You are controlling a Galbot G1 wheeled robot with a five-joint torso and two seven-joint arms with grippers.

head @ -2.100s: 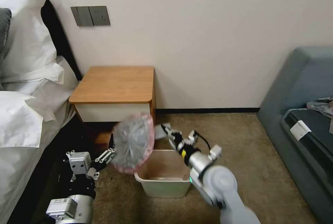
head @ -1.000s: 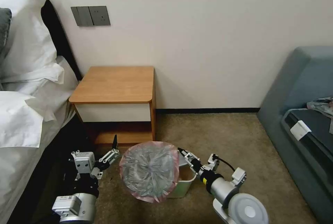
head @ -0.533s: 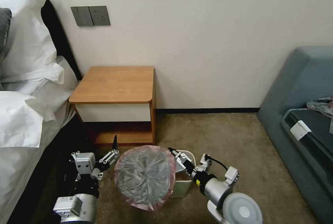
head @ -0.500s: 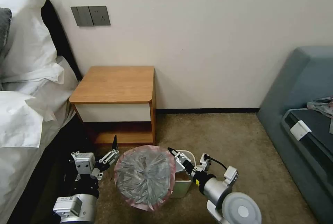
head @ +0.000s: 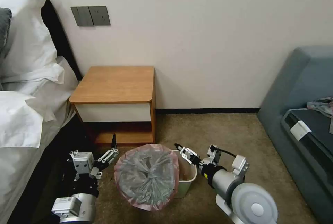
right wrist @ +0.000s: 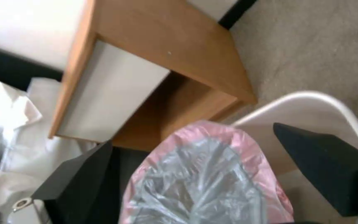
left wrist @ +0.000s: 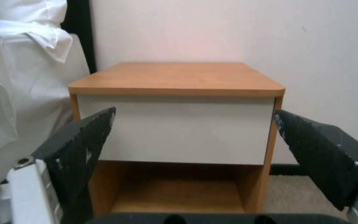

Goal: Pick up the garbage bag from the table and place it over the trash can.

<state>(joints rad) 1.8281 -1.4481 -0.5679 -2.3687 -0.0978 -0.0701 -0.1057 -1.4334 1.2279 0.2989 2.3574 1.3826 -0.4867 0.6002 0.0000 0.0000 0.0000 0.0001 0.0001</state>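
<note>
The right gripper (head: 181, 150) hangs low over the carpet (head: 222, 130), its black fingers (right wrist: 324, 161) spread apart with nothing between them. Just ahead of its tips, the garbage bag (head: 147, 176) sits as a round, crinkled grey disc with a pink rim, draped over the near-left part of the trash can (head: 189, 177) and spilling past the can's left edge toward the floor. In the right wrist view, the bag's pink edge (right wrist: 212, 130) lies between the two fingers but clear of both, and the can's rolled white rim (right wrist: 311, 96) curves just beside the farther finger. The right-hand portion of the can's mouth stays uncovered, directly under the gripper's tips.

Beyond the bag from this gripper stands the table (head: 116, 85), its top bare; its lower front edge is close behind the bag. To the gripper's right, carpet runs open as far as the grey sofa (head: 301, 113).

The left gripper (head: 111, 149) rests low beside the bed (head: 24, 113), fingers (left wrist: 84, 140) wide apart and holding nothing, facing the table's white drawer front (left wrist: 179, 130); the bag's rim lies just to its right, not touching.
</note>
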